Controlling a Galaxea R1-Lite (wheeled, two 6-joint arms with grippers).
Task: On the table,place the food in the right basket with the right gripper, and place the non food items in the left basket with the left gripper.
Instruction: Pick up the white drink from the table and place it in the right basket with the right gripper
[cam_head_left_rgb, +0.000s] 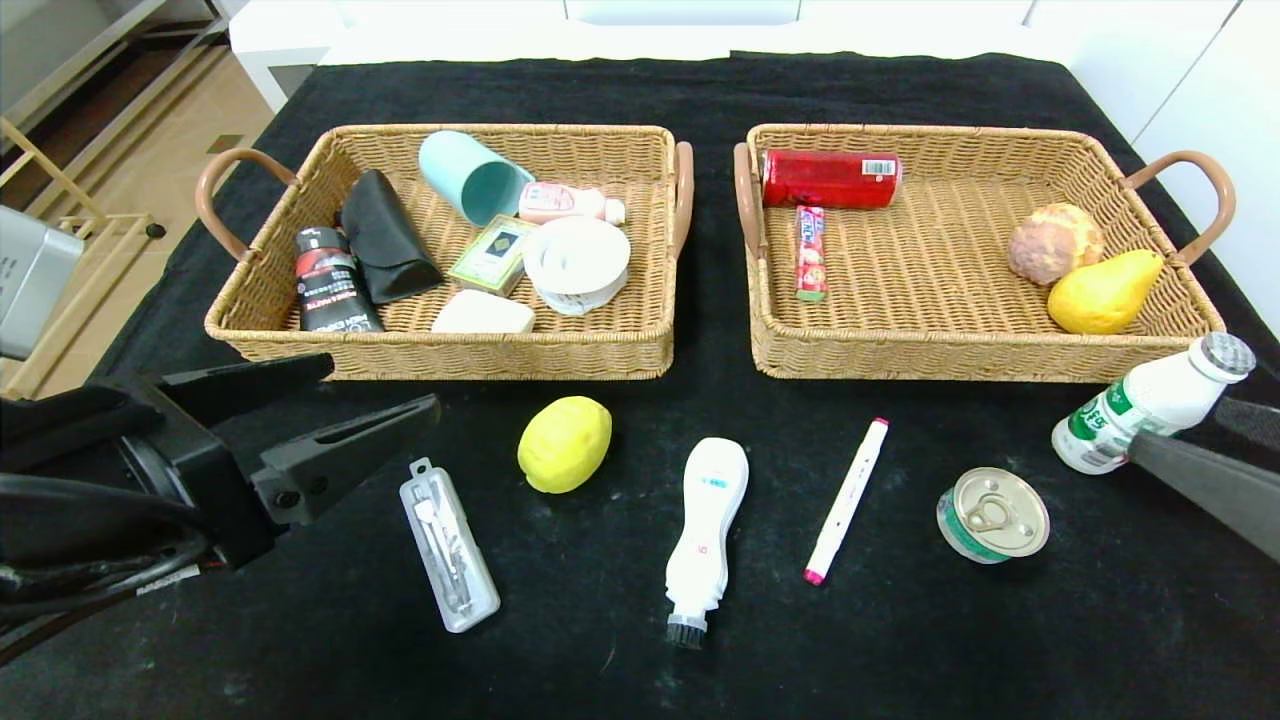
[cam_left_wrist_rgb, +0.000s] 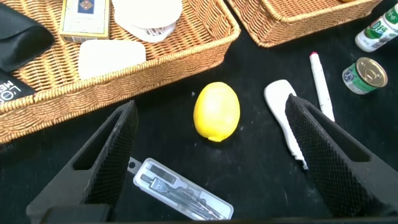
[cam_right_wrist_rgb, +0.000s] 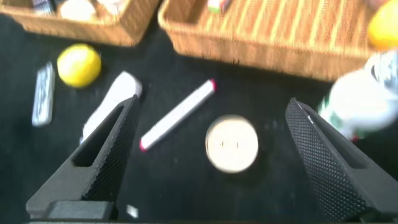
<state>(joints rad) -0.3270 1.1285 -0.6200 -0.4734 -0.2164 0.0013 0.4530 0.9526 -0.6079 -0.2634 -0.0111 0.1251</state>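
On the black table (cam_head_left_rgb: 900, 640), in front of both baskets, lie a clear case (cam_head_left_rgb: 449, 545), a lemon (cam_head_left_rgb: 565, 444), a white brush (cam_head_left_rgb: 706, 525), a pink-ended marker (cam_head_left_rgb: 846, 500), a pull-tab tin (cam_head_left_rgb: 992, 514) and a milk bottle (cam_head_left_rgb: 1150, 402). My left gripper (cam_head_left_rgb: 380, 385) hovers open at the front left. In its wrist view the left gripper (cam_left_wrist_rgb: 210, 106) frames the lemon (cam_left_wrist_rgb: 216, 112) and the case (cam_left_wrist_rgb: 180, 193). My right gripper (cam_head_left_rgb: 1177, 426) is open at the right edge beside the bottle. Seen from its wrist, the right gripper (cam_right_wrist_rgb: 211, 104) stands over the tin (cam_right_wrist_rgb: 231, 143), holding nothing.
The left basket (cam_head_left_rgb: 440, 360) holds a teal cup, a black pouch, a dark tube, a box and other items. The right basket (cam_head_left_rgb: 900, 365) holds a red can, a candy stick, a bun and a yellow pear. Floor and shelving lie beyond the table's left side.
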